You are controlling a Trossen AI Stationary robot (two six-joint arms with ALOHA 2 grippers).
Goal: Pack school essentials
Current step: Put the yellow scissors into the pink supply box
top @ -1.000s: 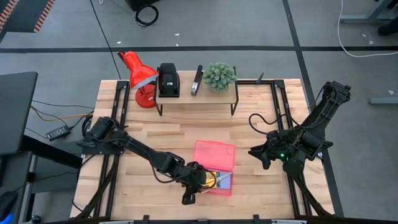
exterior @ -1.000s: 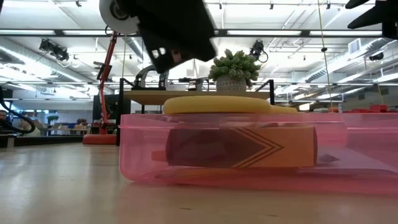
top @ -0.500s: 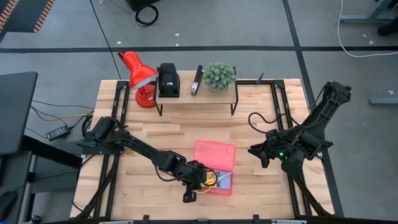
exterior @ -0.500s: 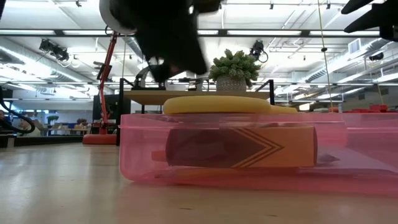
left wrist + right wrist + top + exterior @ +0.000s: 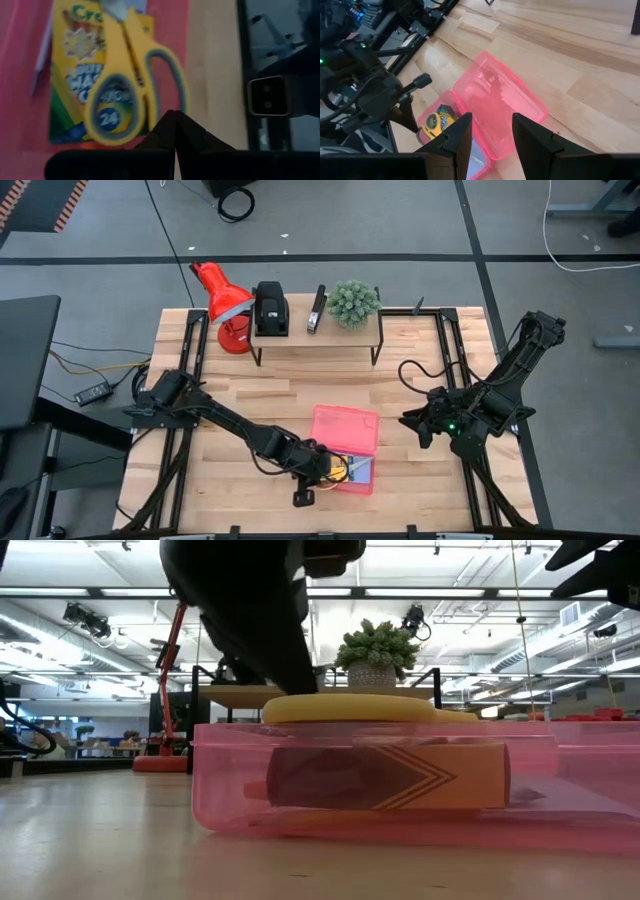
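Note:
The pink box (image 5: 356, 478) lies open near the table's front edge, its lid (image 5: 345, 428) flipped toward the far side. Inside, yellow-handled scissors (image 5: 92, 112) lie on top of the yellow-green crayon box (image 5: 75, 55). The low view shows the crayon box (image 5: 400, 775) through the pink wall with the scissors handle (image 5: 350, 707) above it. My left gripper (image 5: 175, 117) is shut with nothing between its fingers, slanting down over the box's near-left part (image 5: 326, 470), right beside the handle loops. My right gripper (image 5: 492, 135) waits open at the table's right (image 5: 415, 425). My left gripper's shut fingertips (image 5: 167, 125) stand at the edge of the scissors' handle loop (image 5: 150, 127), coming slanting down from the table's left. I cannot tell whether they touch the handle. The scissors lie flat on the crayon box.
At the far edge a low shelf (image 5: 316, 335) carries a black device (image 5: 270, 310), a black stapler (image 5: 316, 310) and a small plant (image 5: 353, 302); a red lamp (image 5: 222, 300) stands left of it. Bare wood (image 5: 230, 395) lies between shelf and box.
In the low view my left gripper has sunk a little toward the pink box and the scissors handle. The box and its contents have stayed where they were.

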